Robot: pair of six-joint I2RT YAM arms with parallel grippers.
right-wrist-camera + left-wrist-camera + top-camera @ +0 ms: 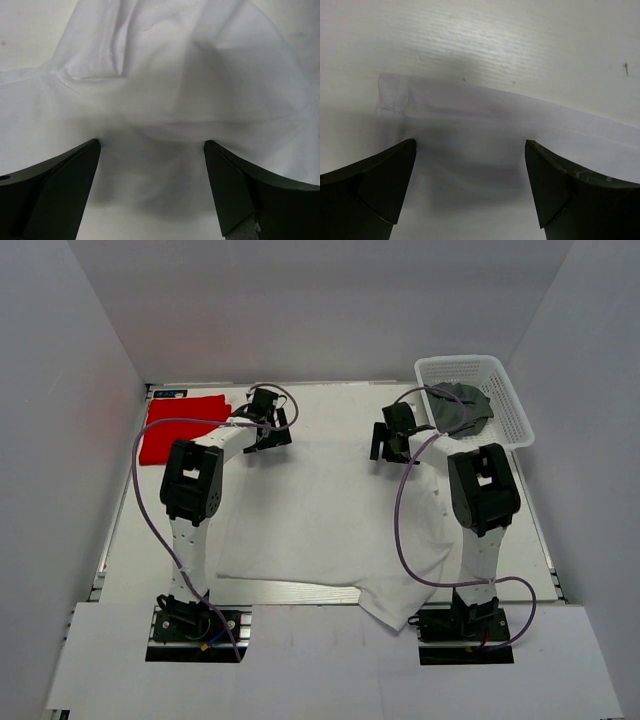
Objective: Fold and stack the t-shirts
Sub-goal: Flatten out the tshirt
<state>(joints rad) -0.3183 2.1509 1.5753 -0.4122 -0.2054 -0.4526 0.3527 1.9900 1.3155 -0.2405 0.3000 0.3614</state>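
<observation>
White cloth filled the middle of the table (330,400): the white t-shirt (320,510) lay spread out flat, with one flap hanging over the near edge at 5 o'clock. The red t-shirt (180,428) sat folded at 10 o'clock. The grey-green t-shirt (460,408) lay crumpled in the basket (520,412) at 1 o'clock.

Both arms reached to the white shirt's far edge, which ran from 9 to 3 o'clock in the top view. The left gripper (470,144) was wide open and held nothing. Cloth lay in the gap between its fingers, and the shirt's straight edge crossed its wrist view from 10 o'clock down to 3 o'clock, with bare table beyond at 12. A small squared corner of the cloth showed at 10 o'clock from the gap.

The right gripper (152,142) was equally wide open and also empty. It hung over a rumpled, bunched part of the shirt that rose toward 12 o'clock in its view.

Judging by this, the coming move was a push of the cloth toward the far side by each open gripper, the left nearer the 11 o'clock corner and the right nearer the 1 o'clock one. The cloth lay directly under both gaps, and both grippers were already down at it. The right side's folds could make a clean single-layer grasp harder.
</observation>
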